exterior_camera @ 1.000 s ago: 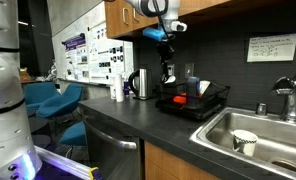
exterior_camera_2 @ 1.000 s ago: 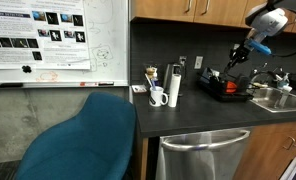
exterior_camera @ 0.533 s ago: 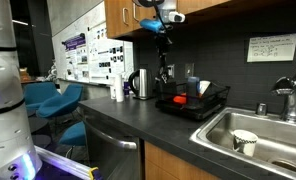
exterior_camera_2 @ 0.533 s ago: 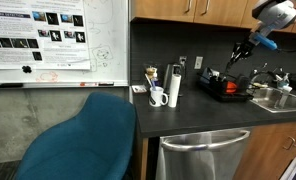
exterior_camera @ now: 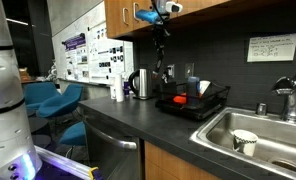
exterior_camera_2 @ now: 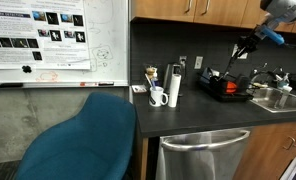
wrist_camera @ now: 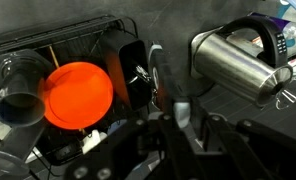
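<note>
Exterior view: high under the wall cabinets, the gripper (exterior_camera: 157,30) has its jaws pinched narrow on the top of a long dark utensil (exterior_camera: 163,52), which dangles toward half past six. The utensil's lower end hangs just above the dish rack (exterior_camera: 193,103). It appears clear of the rack, though the gap is too small to be sure. A steel kettle (exterior_camera: 141,83) stands at the rack's nine o'clock. The sink (exterior_camera: 278,125), with a pale cup (exterior_camera: 245,141) in it, lies at the rack's four o'clock.

Exterior view, whiteboard (exterior_camera_2: 48,40) at ten o'clock: the gripper (exterior_camera_2: 251,44) sits at the frame's two o'clock, and the utensil (exterior_camera_2: 239,53) slants from it toward seven o'clock. The utensil's tip is over the dish rack (exterior_camera_2: 226,88). The kettle (exterior_camera_2: 174,84) and a white mug (exterior_camera_2: 158,96) stand well apart from the rack, at its nine o'clock.

Wrist view: at six o'clock the gripper (wrist_camera: 185,118) clamps the thin handle of the utensil (wrist_camera: 154,75), which runs off toward eleven o'clock. Beneath it an orange plate (wrist_camera: 78,92) sits in the rack, with a dark cup (wrist_camera: 18,85) at the plate's nine o'clock. The kettle (wrist_camera: 233,60) gleams at two o'clock.

By the look of it, the grasp is made and the utensil is out of the rack. It rests on no surface, so the setting down is not yet done.
</note>
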### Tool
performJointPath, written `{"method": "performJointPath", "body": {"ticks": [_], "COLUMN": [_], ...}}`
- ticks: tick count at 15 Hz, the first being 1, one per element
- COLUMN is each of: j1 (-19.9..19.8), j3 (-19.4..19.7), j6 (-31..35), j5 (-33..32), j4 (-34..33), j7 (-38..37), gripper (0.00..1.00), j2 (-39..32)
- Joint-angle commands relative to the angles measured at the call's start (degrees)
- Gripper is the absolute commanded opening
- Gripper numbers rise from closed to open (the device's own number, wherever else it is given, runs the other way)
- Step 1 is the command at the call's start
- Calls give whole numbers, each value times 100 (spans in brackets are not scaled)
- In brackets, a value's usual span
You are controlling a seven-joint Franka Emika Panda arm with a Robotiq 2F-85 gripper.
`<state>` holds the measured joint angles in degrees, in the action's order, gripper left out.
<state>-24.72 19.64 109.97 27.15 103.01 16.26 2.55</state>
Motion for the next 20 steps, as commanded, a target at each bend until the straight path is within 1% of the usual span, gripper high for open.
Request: {"method": "performJointPath", "body": {"ticks": [1,6,10,15,20], "j1": [160,285,483,772,969], "j3": [123,113,25,-193,-560], "j6": [-250,-610,-668,-477,179], "j5": [51,4,-67,-262,-436], "j4": [245,670,1212,2007,2898], "j7": [-82,-93,-170,-417,-945], "gripper": [6,6,6,6,6], "j2": [392,767,1125,1536,1845]}}
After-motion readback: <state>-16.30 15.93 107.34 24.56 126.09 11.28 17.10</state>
